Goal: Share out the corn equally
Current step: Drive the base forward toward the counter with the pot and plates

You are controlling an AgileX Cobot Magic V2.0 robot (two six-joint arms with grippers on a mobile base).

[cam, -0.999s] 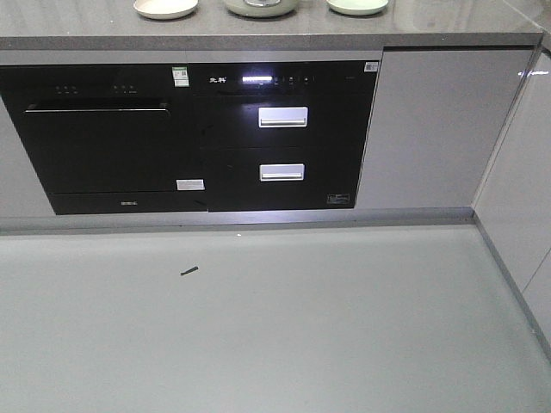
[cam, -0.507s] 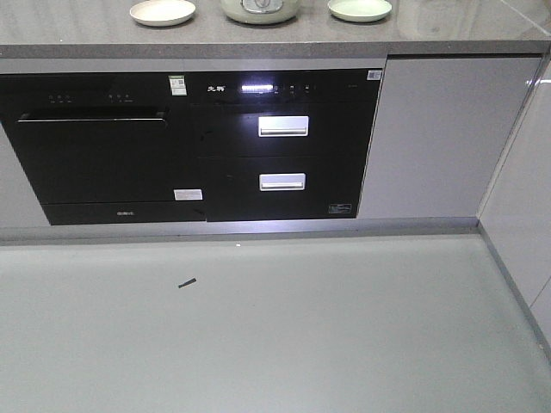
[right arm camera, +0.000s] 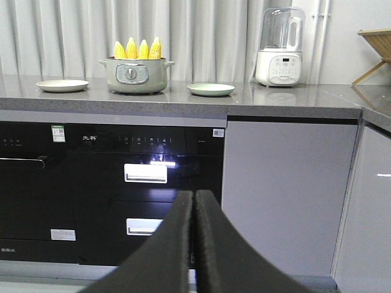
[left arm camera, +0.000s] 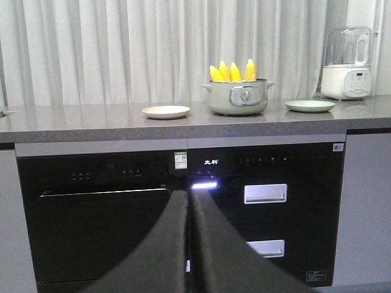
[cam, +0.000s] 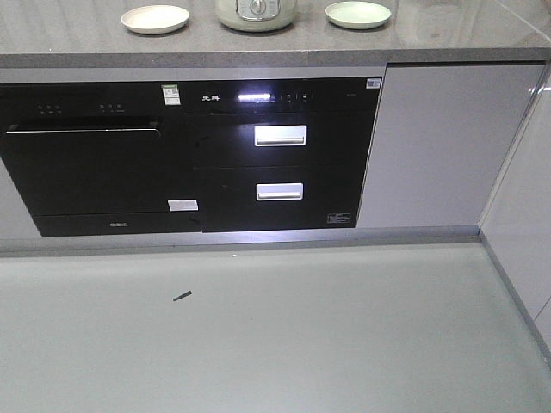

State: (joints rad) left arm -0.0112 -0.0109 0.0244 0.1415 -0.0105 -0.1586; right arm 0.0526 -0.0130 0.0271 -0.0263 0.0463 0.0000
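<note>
Of the left gripper only two matte black jaws are seen, entering the left wrist view from 6 o'clock. Each is broad at the base and tapered in a smooth outward curve to a narrow tip toward 12 o'clock, with a thin seam between the two. The right gripper is shaped alike: plain black, smooth, unmarked surfaces.

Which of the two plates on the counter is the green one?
The green plate sits between the pot and the blender; the other plate, on the pot's far side, is cream.
</note>
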